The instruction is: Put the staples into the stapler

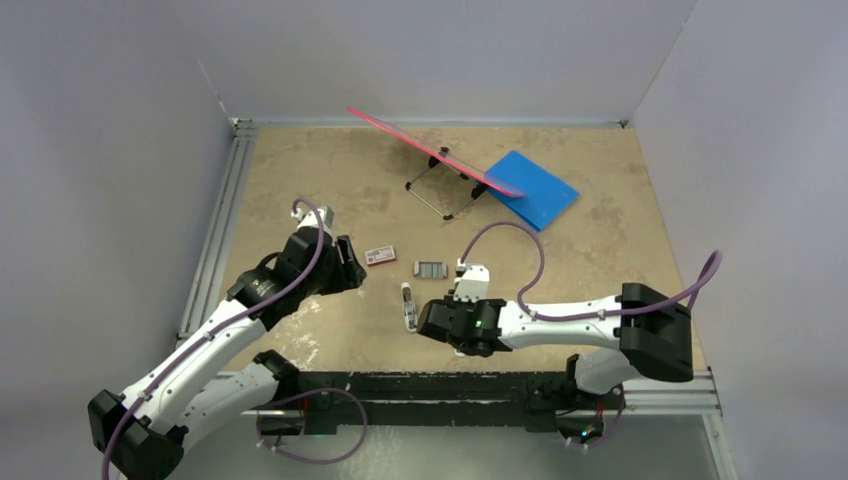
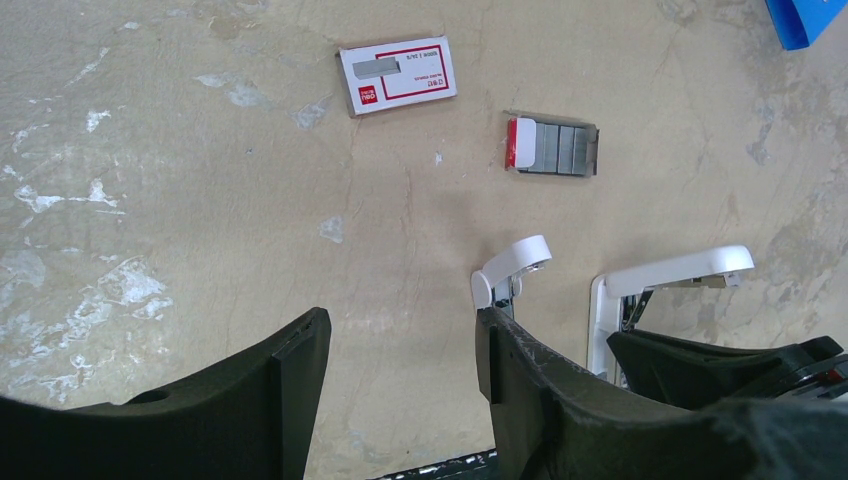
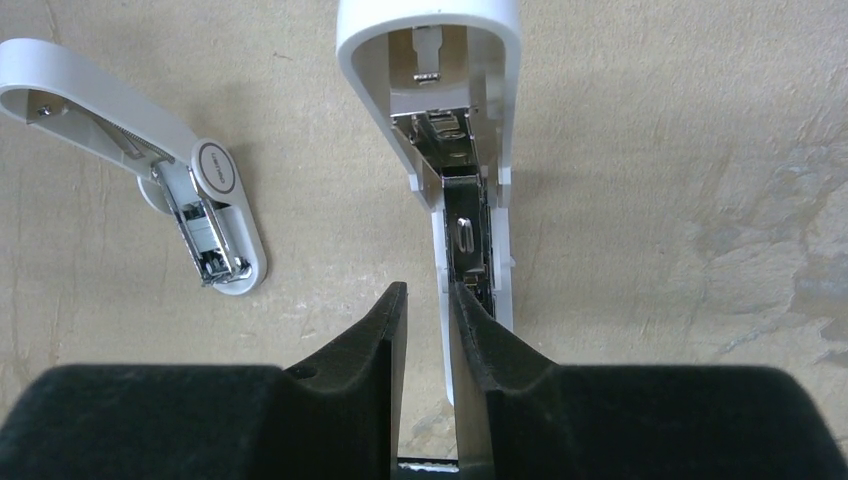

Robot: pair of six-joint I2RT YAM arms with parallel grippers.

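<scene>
Left claw: fingers set wide apart, nothing between them, poised well above the mottled beige surface. Right claw: fingers drawn close together with only a narrow gap. A sliver of the base edge of the large white plastic stapler shows in that gap, and the rest of that base passes behind the right-hand finger. Whether the claw is actually clamped on it cannot be told. This large stapler has its top arm swung open, exposing the metal magazine channel. A second, smaller white stapler, also hinged open, lies on the surface just beside it, on the left in the right wrist view, apart from the right claw. In the left wrist view its rounded end sits just beyond one fingertip of the left claw. The staples, a small grey metallic block of strips in an open red-ended tray, rest on the surface beyond both staplers, touching neither claw. The flat red-and-white cardboard box lies near them, apart. At the far side stand a pink flat sheet on a black wire stand and a blue rectangular pad.
</scene>
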